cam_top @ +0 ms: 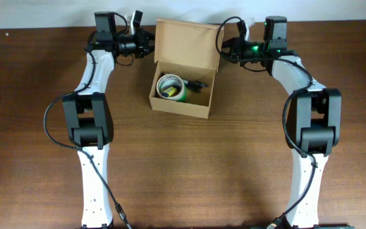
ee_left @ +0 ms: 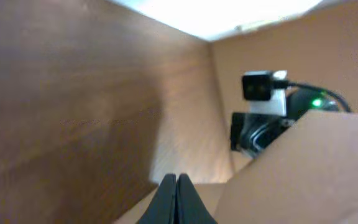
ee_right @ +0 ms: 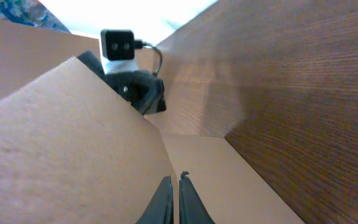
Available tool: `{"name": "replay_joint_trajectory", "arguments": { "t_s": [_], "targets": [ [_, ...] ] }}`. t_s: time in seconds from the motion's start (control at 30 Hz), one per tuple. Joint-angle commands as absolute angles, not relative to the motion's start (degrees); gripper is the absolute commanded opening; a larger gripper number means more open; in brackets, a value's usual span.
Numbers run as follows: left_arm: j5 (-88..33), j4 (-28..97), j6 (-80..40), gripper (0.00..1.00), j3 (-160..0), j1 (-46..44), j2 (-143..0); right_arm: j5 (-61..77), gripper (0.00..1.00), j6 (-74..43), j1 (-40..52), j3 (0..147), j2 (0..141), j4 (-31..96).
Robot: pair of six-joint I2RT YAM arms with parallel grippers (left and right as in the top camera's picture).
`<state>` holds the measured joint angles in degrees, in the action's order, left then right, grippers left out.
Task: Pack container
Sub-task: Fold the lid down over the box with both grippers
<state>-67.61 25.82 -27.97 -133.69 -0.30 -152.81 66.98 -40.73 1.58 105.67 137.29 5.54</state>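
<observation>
The container [cam_top: 182, 108] is a tan cardboard box standing open at the table's middle back, its lid flap [cam_top: 188, 39] tilted up and back. Inside lie a white and green tape roll [cam_top: 171, 87] and a black item [cam_top: 197, 84]. My left gripper [cam_top: 150, 44] is shut at the lid's left edge. In the left wrist view its fingertips [ee_left: 176, 182] are pressed together against the cardboard [ee_left: 303, 168]. My right gripper [cam_top: 224, 48] is shut at the lid's right edge. In the right wrist view its fingertips [ee_right: 172, 183] meet over a fold in the cardboard [ee_right: 73, 137].
The brown wooden table [cam_top: 189, 172] stretches in front of the box. Both arm bases stand at the front edge. Each wrist view shows the other arm's wrist, the right one [ee_left: 263, 106] and the left one [ee_right: 126, 68], beyond the lid.
</observation>
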Motion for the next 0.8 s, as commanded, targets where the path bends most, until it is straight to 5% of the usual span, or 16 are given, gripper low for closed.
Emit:
{"name": "replay_joint_trajectory", "arguments": {
  "t_s": [0.0,0.27,0.77],
  "targets": [
    [-61.6,31.9,-15.7,0.02,-134.0,0.1,-143.7,67.0,0.04,-41.2,2.6,107.4,132.2,6.5],
    [-59.4,43.7,-6.8,0.02,-134.0,-0.1,-138.2,63.5,0.04,-39.2,5.2,107.4,127.5,11.5],
    [-32.6,72.3,8.5,0.02,-134.0,-4.5,-129.4,28.6,0.04,-15.2,14.4,107.7,114.7,55.4]
  ]
}}
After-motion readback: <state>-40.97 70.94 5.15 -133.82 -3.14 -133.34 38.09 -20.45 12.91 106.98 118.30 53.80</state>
